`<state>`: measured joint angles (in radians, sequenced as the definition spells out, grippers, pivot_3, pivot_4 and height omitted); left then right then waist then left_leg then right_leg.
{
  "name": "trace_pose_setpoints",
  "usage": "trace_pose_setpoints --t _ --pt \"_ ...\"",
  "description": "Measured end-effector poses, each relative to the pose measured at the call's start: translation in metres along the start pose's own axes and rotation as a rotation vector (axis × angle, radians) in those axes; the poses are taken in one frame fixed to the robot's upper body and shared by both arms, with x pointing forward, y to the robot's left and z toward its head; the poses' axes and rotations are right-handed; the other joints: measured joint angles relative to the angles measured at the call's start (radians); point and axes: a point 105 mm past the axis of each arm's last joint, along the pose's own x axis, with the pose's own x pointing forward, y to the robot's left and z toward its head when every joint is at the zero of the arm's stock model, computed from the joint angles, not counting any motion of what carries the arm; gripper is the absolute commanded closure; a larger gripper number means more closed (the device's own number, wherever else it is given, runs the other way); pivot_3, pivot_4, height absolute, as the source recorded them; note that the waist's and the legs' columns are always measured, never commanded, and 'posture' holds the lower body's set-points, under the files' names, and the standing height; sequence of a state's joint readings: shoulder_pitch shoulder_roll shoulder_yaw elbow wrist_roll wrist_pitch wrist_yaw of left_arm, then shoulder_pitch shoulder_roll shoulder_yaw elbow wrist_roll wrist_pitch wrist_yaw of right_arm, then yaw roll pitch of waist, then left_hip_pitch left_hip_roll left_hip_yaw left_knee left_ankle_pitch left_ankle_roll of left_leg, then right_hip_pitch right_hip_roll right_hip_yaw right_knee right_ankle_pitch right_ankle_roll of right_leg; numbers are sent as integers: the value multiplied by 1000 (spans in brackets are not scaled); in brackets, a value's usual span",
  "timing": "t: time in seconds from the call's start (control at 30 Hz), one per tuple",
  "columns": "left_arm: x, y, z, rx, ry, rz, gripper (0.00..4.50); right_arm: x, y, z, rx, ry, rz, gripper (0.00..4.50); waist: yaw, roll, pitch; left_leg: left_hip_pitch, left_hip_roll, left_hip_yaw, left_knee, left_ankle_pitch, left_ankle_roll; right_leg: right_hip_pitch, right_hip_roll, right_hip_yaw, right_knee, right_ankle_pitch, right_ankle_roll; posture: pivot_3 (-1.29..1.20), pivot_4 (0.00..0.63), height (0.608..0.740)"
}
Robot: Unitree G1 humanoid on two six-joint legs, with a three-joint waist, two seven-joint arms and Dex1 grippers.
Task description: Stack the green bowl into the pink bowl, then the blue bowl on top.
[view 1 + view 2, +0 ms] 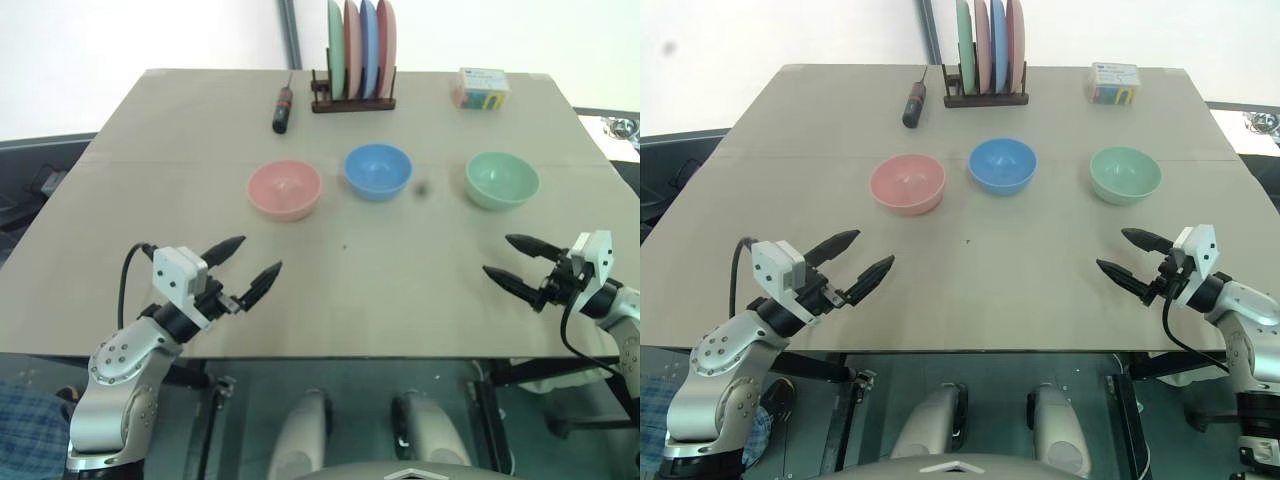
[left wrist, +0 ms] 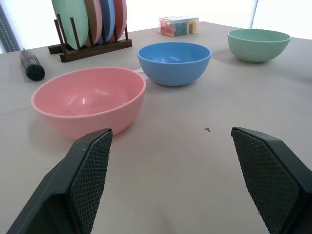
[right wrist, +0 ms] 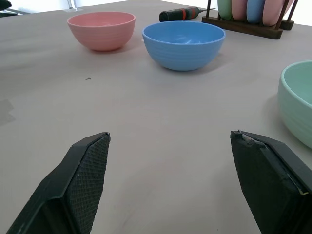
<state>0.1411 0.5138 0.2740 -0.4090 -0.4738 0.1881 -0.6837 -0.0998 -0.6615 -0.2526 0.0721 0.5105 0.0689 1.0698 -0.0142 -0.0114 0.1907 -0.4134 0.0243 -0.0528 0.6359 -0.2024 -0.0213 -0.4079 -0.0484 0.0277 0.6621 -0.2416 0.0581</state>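
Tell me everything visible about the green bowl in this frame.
The green bowl is small, round, mint-green and glossy, apparently plastic, with faint ridges around its outside. It stands upright and empty on the table, rightmost of three bowls in a row, apart from the blue bowl. Nothing touches it; the right gripper waits nearby, open.
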Motion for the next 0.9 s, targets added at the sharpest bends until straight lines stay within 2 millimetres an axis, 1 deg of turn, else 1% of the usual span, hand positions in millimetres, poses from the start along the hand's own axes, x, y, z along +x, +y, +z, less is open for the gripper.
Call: trace_pose_setpoints --t 0.9 --pt "1 1 1 6 -3 9 334 2 -1 0 10 -2 5 366 0 0 0 0 0 0 0 0 0 0 0 0 0 0 0 0 150 740"
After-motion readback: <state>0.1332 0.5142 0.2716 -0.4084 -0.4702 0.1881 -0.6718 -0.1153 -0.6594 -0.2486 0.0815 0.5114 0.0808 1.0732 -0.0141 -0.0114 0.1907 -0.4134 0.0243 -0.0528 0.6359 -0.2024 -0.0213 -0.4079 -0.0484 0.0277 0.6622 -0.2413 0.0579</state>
